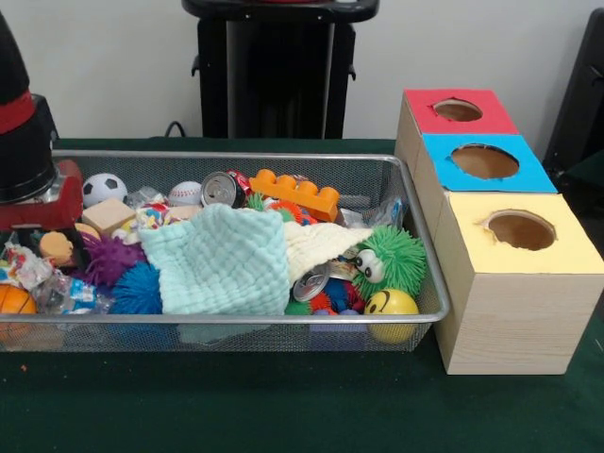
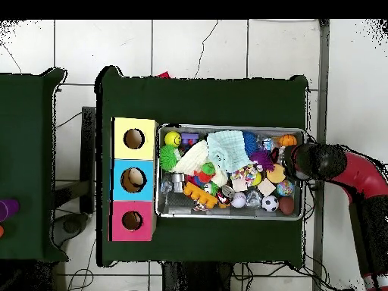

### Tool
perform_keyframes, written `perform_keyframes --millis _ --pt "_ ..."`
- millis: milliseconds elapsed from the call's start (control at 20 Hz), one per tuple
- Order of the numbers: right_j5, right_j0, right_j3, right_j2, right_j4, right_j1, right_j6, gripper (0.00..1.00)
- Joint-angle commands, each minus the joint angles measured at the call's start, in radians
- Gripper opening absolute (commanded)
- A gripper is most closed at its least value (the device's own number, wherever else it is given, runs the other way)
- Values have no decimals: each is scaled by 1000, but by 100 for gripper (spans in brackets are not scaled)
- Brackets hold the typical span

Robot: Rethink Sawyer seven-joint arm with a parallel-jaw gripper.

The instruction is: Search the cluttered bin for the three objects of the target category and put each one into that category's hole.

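Wire bin (image 1: pixel 415 247) packed throughout; mint cloth (image 1: pixel 222 260) blankets its centre. Arm (image 2: pixel 333 163) overhangs the bin's end opposite the boxes. Three box holes (image 1: pixel 520 229) stand unobstructed beside the bin.

The red and black robot arm (image 2: pixel 350 170) reaches in level from the side, its thick black end segment (image 1: pixel 21 123) with a red band hanging low; the pincer itself is partly visible, its state unreadable.
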Motion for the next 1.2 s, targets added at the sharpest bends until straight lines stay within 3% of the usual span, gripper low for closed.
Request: perform_keyframes --millis 50,500,750,1200 --pt "-115 20 59 -46 -40 -55 -2 100" --pt "-121 13 105 -58 -22 -93 4 100" --pt "-161 44 193 -94 -12 -147 109 100" --pt "-293 118 260 -175 16 -135 232 100"
